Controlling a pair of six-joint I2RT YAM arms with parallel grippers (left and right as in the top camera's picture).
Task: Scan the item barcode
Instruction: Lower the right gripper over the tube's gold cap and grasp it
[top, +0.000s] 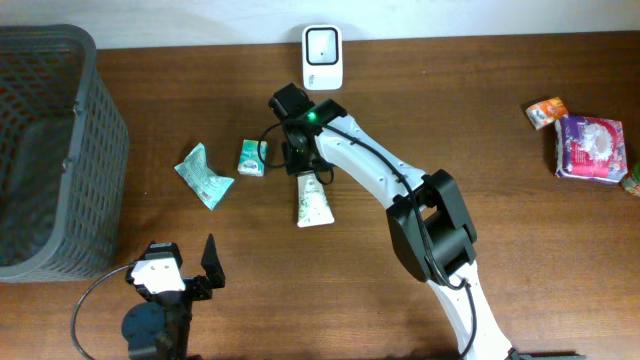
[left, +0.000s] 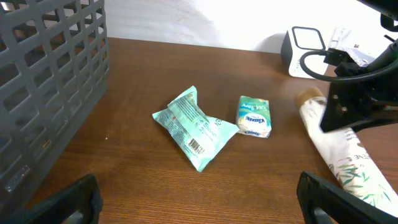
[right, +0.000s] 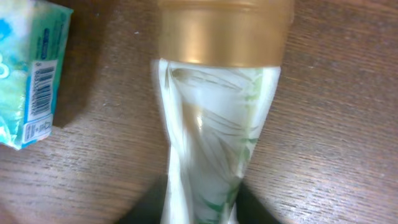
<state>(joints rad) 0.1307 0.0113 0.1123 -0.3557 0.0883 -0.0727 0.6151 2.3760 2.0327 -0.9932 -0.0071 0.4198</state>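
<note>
**Position.** The tube (top: 312, 200) lies flat on the table (top: 480, 90). Its gold cap points toward the scanner (top: 322, 56), which stands near but apart from it at the table's far edge.

**End effectors.** The right gripper (right: 202, 210) is pressed onto the tube body below the cap; the wrist view shows the soft wall drawn in between the fingers. The left gripper (top: 185, 272) is spread wide, holds nothing and sits well apart at the near edge.

**Hazards.**
- Soft wall: the tube may deform or slip out on lifting.
- Hold near the cap: the long flat tail may droop and swing the printed face off the scanner window.
- No barcode is visible on the tube in any view. If it faces the table, the tube will need turning, and a weak pinch may let it slide.
- The tissue pack (top: 251, 158) lies just beside the cap, so a sideways lift could knock it.

**Inventory.**
- Tube: one.
- Scanner: one.
- Tissue pack: one.
- Green pouch (top: 203, 176): one.
- Basket (top: 108, 120): one.
- Packets at the right edge: two, one purple (top: 590, 146) and one orange (top: 546, 112).
- Green item at the frame edge: cut off, unidentified.
</note>
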